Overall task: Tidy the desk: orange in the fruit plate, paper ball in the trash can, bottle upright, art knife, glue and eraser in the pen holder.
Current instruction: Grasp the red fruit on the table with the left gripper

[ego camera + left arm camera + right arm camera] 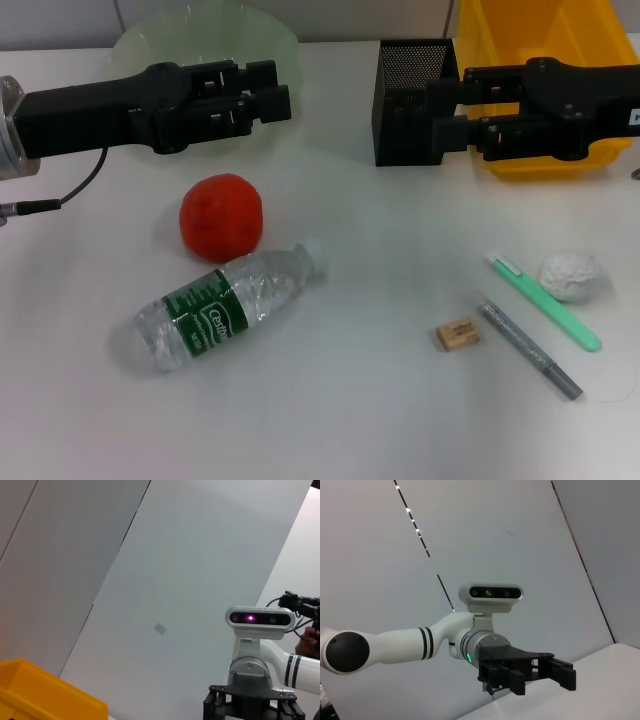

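The orange [221, 216] sits on the white surface [330, 400] left of centre, just behind the bottle [226, 305], which lies on its side with its cap end (pale, pointing toward the back right) close to the fruit. Behind both, at the far edge, stands the fruit plate [150, 42], partly hidden by the left end effector [275, 92], which hovers level above the surface with its fingers parted and nothing between them. To the right of the plate is the pen holder [405, 95], upright, and just beside it the trash can [545, 40]. The right end effector [440, 112] hangs in front of these two, its fingers likewise spread and empty, its tips overlapping the pen holder's front. On the near right of the surface lie the eraser [458, 333], a grey pen-like stick [530, 350] just beside it, a green-handled art knife [543, 299] next to that, and the paper ball [573, 276] touching or nearly touching the knife's handle.
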Controlling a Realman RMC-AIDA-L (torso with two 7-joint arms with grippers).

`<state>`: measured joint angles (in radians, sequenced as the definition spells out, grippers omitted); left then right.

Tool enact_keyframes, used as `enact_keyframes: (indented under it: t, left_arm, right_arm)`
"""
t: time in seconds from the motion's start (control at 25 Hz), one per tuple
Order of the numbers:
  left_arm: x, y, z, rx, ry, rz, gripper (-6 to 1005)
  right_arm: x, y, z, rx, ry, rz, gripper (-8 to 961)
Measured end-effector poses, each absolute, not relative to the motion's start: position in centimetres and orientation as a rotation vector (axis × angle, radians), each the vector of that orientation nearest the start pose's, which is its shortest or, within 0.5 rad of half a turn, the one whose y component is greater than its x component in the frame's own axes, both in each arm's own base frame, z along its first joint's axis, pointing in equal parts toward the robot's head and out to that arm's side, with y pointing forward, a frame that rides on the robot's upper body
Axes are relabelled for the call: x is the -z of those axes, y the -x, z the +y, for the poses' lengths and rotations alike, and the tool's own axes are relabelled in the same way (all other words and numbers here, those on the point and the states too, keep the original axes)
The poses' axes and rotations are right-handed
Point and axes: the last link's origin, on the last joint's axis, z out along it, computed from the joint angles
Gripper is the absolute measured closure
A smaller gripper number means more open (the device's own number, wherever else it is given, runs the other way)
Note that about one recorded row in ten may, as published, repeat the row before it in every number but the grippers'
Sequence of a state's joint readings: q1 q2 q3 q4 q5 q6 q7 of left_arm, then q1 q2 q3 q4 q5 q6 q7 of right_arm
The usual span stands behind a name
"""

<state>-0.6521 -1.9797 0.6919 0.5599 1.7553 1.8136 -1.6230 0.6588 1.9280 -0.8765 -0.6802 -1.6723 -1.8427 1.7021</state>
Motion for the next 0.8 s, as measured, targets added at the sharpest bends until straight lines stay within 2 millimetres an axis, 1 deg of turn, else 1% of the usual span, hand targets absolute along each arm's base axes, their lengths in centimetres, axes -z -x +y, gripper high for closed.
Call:
enact_keyframes:
  t: [0.44,0.6,0.64,0.68,0.72,0.8]
  left_arm:
    - [-4.2,20.4,34.5,1.18,2.8,-0.749,389]
    - [-4.7,20.6,34.9,1.157,2.777,-0.754,389]
    - [-4.8,20.6,35.1,1.143,2.775,-0.762,389]
    - [-5.4,20.7,35.5,1.076,2.772,-0.788,390]
    - [-5.4,20.7,35.5,1.076,2.772,-0.788,390]
    - [-6.0,21.1,35.8,0.936,2.78,-0.808,390]
  right_arm:
    - [-6.0,-18.5,34.6,-1.052,2.968,0.64,264]
    - [-6.1,-18.6,34.6,-1.061,2.955,0.644,264]
    - [-6.2,-18.6,34.6,-1.067,2.947,0.645,264]
    - [-6.6,-18.8,34.8,-1.09,2.916,0.647,264]
    - [-6.6,-18.8,34.8,-1.09,2.916,0.647,264]
    - [-7.2,-19.1,34.9,-1.121,2.874,0.646,264]
